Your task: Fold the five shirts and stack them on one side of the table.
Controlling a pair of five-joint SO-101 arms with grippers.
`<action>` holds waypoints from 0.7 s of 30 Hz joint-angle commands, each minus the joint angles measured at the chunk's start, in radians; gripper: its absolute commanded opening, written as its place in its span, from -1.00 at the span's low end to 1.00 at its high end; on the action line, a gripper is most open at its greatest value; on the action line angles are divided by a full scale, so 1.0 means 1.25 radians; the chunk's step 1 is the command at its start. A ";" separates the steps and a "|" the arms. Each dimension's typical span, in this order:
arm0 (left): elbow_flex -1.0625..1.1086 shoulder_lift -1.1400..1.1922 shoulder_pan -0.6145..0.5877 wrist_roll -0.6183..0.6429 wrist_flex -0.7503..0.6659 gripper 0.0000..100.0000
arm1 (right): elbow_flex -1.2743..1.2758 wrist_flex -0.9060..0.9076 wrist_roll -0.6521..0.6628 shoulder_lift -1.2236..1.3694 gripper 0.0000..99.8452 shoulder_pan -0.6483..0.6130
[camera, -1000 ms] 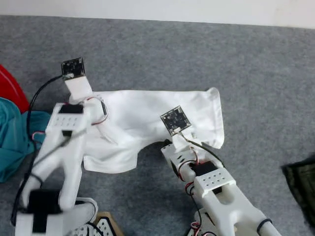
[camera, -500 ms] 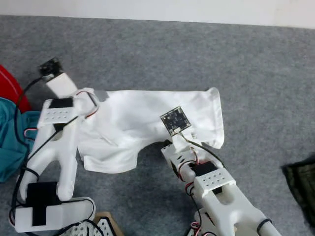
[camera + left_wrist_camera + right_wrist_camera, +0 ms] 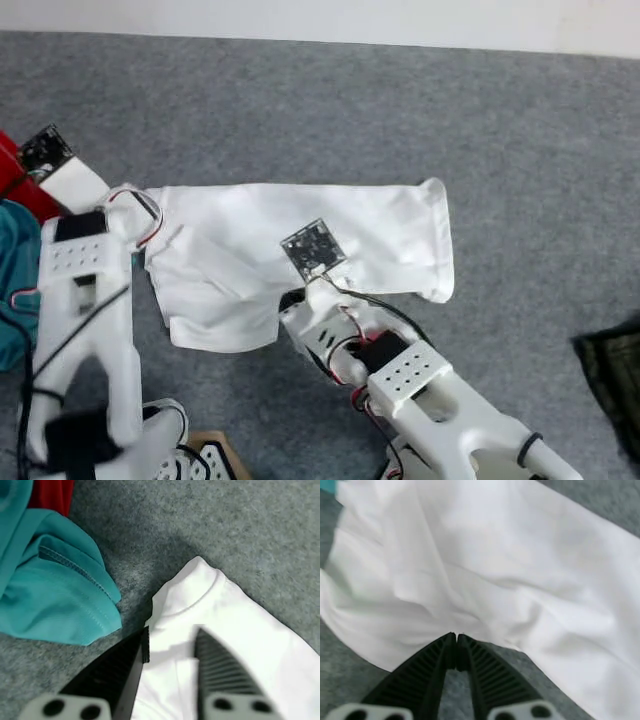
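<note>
Closest in, low in the high view, your right gripper [image 3: 455,639] is clamped, both tips pressed together right at the near hem of the white shirt [image 3: 380,235]. I can't tell whether there's any cloth nipped in there. Over at the left edge of that view, your left gripper [image 3: 171,632] is half open over the same shirt, with white cloth between its fingers but not gripped, just short of the corner.

The shirt itself lies stretched sideways across the middle of the frame, flat-ish but rumpled, with a notch in its near edge. I'd call it not folded yet, so you're at the very start of the job. The teal shirt [image 3: 55,595] is a loose heap just beside your left gripper, with the red shirt [image 3: 15,175] behind it at the far left. A dark garment [image 3: 612,375] sits at the right edge, well apart from the white one. That's four garments by my count, none folded, no stack anywhere.

For room, the grey table [image 3: 300,90] behind the white shirt is bare across the upper half of the frame, so fold away from the arms. Your left side is tight. The teal heap almost touches the white corner and could get dragged along.
</note>
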 commanded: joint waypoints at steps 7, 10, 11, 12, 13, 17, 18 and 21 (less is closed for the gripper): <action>0.084 -0.144 -0.007 -0.050 -0.004 -0.99 | -0.133 -0.001 -0.061 0.061 -0.96 -0.131; 0.079 -0.118 -0.007 -0.049 -0.007 -0.99 | -0.212 -0.020 -0.063 0.212 -0.97 -0.144; 0.078 -0.106 -0.007 -0.048 -0.009 -0.99 | -0.235 -0.028 -0.060 0.260 -0.98 -0.145; 0.071 -0.093 -0.008 -0.047 -0.009 -0.99 | -0.260 -0.029 -0.058 0.299 -0.99 -0.145; 0.062 -0.079 -0.010 -0.047 -0.009 -0.99 | -0.278 -0.026 -0.058 0.322 -0.99 -0.148; 0.029 -0.014 -0.010 -0.047 -0.009 -0.99 | -0.307 -0.029 -0.055 0.373 -0.99 -0.159; 0.019 0.004 -0.010 -0.047 -0.009 -0.99 | -0.309 -0.030 -0.054 0.387 -0.99 -0.159; -0.007 0.051 -0.010 -0.047 -0.007 -0.99 | -0.328 -0.078 -0.054 0.429 -0.99 -0.131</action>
